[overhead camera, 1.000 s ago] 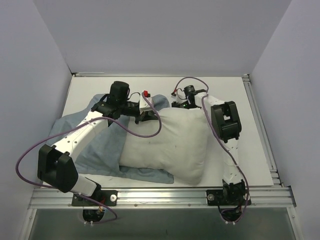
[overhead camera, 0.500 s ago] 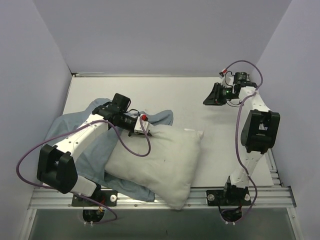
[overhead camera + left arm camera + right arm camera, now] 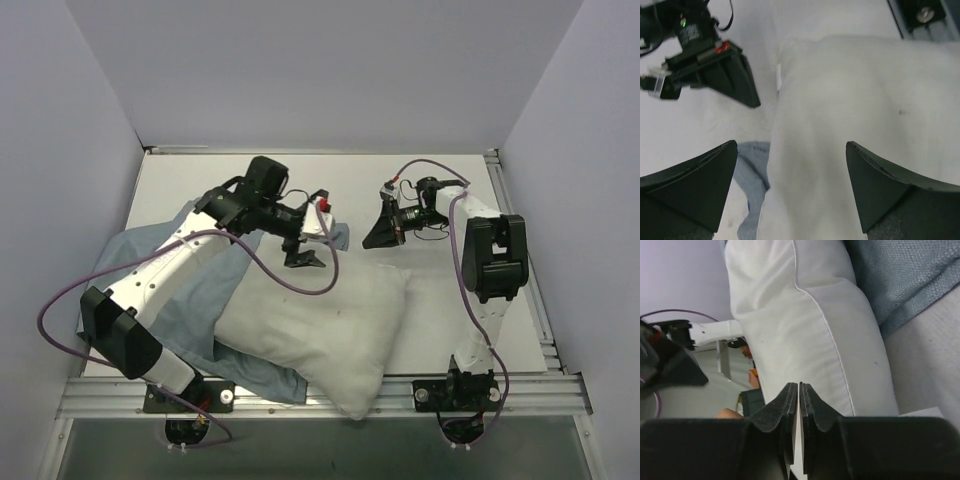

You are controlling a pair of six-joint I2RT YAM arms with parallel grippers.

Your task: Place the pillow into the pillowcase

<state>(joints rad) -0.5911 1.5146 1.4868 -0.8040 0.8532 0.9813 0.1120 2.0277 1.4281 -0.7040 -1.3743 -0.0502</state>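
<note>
Since half a second ago: left gripper (image 3: 309, 232) has released the far corner of the pillow (image 3: 320, 325) and lifted clear; right gripper (image 3: 373, 237) has swung in from the far right corner toward table centre. The pillow has not shifted. It lies diagonally on top of the pillowcase (image 3: 185, 300), outside it, with its near corner hanging over the front rail (image 3: 520, 385). The pillowcase is spread flat at the left of the table (image 3: 440, 180), pale side up, and a strip of it shows past the pillow's far edge. Left jaws are spread fully wide and hold nothing; in the left wrist view they hover above the pillow's far end. Right jaws are all but closed, leaving only a hairline slit, and are empty. They point at the pillow's far right corner, just beside it and apart from it.
</note>
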